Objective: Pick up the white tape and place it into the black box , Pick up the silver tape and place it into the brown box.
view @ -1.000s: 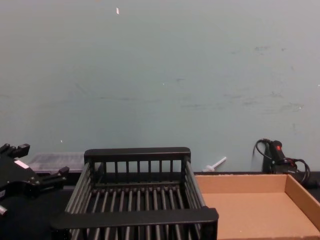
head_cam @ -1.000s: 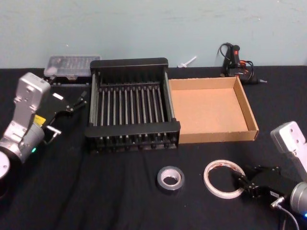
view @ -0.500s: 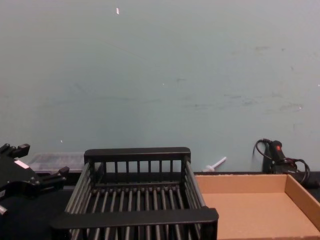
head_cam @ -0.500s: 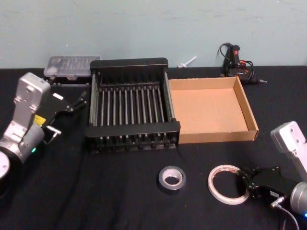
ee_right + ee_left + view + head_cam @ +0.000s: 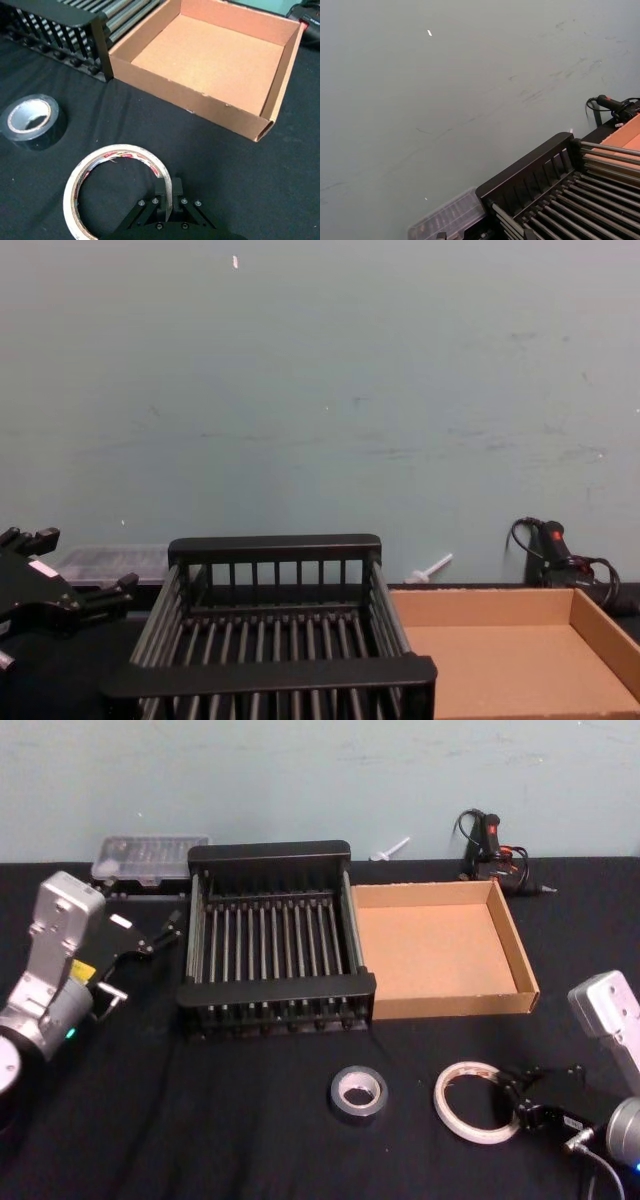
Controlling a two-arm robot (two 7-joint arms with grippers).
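The white tape [image 5: 441,1104] lies flat on the black table near the front right, red print showing along its inner side [image 5: 117,150]. My right gripper [image 5: 515,1096] is shut on the ring's right-hand wall, one finger inside and one outside [image 5: 168,195]. The silver tape [image 5: 345,1113] lies free to its left [image 5: 47,134], in front of the black box [image 5: 275,988]. The brown box [image 5: 440,950] stands against the black box's right side; both hold nothing. My left gripper [image 5: 165,932] hangs open, parked left of the black box [image 5: 75,570].
A clear plastic case [image 5: 150,858] sits behind the black box at the back left. A black glue gun with cables [image 5: 490,845] and a small white stick [image 5: 392,848] lie at the back right by the wall. Bare black cloth surrounds both tapes.
The right gripper's fingers have closed on the white tape's wall. The ring slid slightly right and nearer. The left arm and the silver tape have not moved.
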